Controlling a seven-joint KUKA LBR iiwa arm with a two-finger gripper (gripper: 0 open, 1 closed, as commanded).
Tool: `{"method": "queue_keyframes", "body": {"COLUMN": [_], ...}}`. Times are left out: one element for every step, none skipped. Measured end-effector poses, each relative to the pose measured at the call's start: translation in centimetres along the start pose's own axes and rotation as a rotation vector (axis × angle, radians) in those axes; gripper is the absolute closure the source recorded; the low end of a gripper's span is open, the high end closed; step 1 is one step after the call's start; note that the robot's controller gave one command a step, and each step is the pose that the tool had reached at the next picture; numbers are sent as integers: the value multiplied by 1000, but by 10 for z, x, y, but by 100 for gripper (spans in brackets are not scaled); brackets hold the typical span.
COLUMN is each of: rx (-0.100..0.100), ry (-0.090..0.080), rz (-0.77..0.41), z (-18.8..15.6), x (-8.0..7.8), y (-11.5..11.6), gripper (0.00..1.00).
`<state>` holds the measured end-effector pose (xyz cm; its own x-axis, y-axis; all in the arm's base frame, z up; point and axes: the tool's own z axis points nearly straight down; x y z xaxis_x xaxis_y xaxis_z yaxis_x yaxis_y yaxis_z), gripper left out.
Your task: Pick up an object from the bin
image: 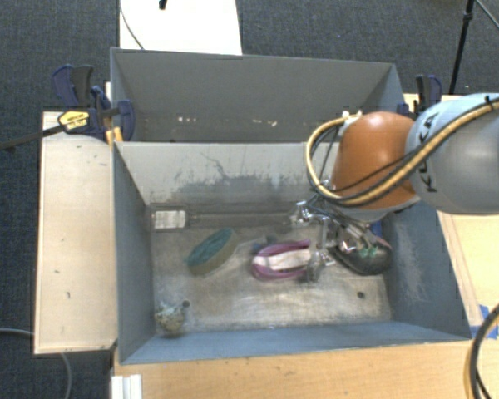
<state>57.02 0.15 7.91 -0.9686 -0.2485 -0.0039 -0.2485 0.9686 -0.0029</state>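
Observation:
My gripper (322,241) hangs low over the bin floor, right of the middle, under the arm's orange cover. Its lower end is at the right end of a purple and white looped thing (279,262) lying flat on the floor. Whether it touches that thing I cannot tell. A dark, rounded thing (364,258) lies just to the gripper's right, partly hidden by it. A teal oval disc (210,250) rests further left on the floor, apart from the gripper.
A clear tube with a silvery end (170,219) lies along the foot of the back wall. A small grey-green clump (171,317) sits in the front left corner. The arm comes in over the right wall.

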Motion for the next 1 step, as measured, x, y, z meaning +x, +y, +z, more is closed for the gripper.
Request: {"method": "queue_keyframes", "body": {"rx": [-3], "ry": [0], "rz": [-1], "z": [-1], "x": [-1], "y": [5], "gripper": [100]}}
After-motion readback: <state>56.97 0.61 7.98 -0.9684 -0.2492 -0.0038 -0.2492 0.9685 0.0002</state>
